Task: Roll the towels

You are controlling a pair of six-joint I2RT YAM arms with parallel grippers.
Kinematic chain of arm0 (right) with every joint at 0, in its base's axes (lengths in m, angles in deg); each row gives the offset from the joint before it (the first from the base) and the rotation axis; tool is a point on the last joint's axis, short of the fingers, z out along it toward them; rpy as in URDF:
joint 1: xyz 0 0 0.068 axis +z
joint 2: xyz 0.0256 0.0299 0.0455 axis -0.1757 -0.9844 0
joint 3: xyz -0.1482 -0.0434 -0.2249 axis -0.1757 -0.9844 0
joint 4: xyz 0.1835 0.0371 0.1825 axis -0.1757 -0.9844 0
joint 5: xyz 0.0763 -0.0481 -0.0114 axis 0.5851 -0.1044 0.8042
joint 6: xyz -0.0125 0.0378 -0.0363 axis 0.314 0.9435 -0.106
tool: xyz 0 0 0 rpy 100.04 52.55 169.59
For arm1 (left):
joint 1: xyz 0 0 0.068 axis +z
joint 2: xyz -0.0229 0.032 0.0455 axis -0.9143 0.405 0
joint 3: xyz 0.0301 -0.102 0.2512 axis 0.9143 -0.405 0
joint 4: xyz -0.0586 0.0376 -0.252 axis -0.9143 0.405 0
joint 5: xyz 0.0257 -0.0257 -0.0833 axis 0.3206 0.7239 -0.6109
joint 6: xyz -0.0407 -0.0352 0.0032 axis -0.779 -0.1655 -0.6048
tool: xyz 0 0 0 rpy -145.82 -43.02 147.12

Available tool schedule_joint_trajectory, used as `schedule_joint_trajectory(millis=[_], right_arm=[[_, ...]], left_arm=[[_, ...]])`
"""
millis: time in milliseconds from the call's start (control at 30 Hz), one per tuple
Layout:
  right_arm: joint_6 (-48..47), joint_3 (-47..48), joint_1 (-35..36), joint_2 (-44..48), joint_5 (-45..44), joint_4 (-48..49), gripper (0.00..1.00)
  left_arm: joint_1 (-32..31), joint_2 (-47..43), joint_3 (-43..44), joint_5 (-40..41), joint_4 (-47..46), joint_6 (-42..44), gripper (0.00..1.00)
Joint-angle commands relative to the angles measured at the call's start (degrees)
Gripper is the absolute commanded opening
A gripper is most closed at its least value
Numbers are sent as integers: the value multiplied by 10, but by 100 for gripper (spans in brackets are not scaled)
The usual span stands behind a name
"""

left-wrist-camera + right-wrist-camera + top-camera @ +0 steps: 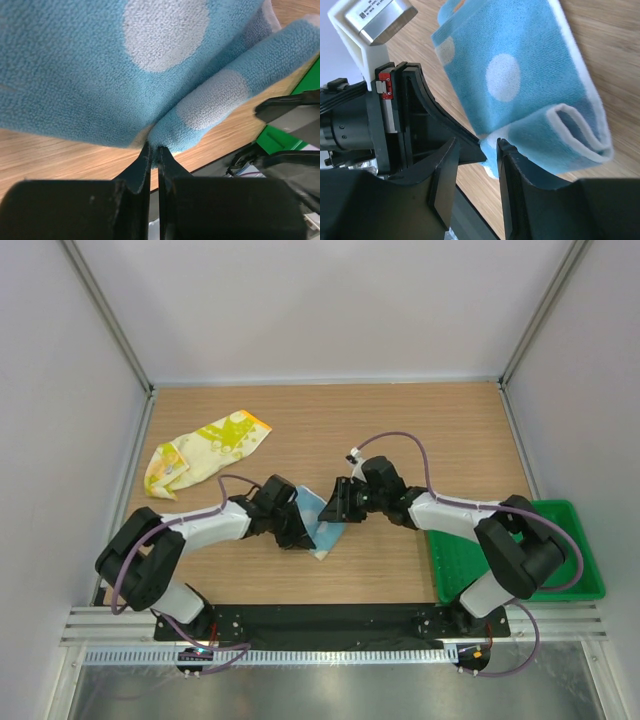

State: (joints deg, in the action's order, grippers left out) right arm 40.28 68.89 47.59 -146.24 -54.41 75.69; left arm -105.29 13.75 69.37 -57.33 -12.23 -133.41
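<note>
Pinching the edge of the blue polka-dot towel [100, 65], the left claw [154, 149] has its two black fingers all but closed, with a thin fold of fleece caught at the tips. The right claw [478, 142] comes in from the opposite side and stands partly open. Its fingers straddle that same corner, but they grip nothing as far as I can see.

So both claws meet at one end of the cloth, mid-desk [420, 430], and the towel lies between them and slightly toward the near edge. One end is curled over into a loose, flattened loop just beside the right claw's outer finger. That curl seems to run lengthwise away from the pinched corner, so my read is that any further rolling has to travel across it, toward the flat part. The right arm looks better placed to drive that.

The fabric is soft, nubbly fleece, turquoise with pale round dots and a white bound edge. It is floppy stuff, and the loop will likely sag open if let go.

The yellow towel [205, 448], patched with lime and orange, lies crumpled and unrolled at the far left, well apart and nearer the left arm. A green tray [570, 515] sits by the right arm's base.
</note>
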Motion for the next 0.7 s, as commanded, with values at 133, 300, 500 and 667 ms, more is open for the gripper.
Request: schedule_joint_trajectory(millis=[133, 300, 500, 667], right_arm=[[0, -5, 9, -39, -5, 70, 43], [-24, -9, -6, -75, -4, 68, 42], [-35, -2, -15, -108, -3, 73, 41], [-35, -7, -18, -111, -6, 69, 41]], left_arm=[[2, 25, 33, -7, 31, 41, 0], [2, 22, 26, -5, 33, 43, 0], [2, 22, 24, 4, 47, 49, 1], [2, 7, 35, 34, 96, 85, 14]])
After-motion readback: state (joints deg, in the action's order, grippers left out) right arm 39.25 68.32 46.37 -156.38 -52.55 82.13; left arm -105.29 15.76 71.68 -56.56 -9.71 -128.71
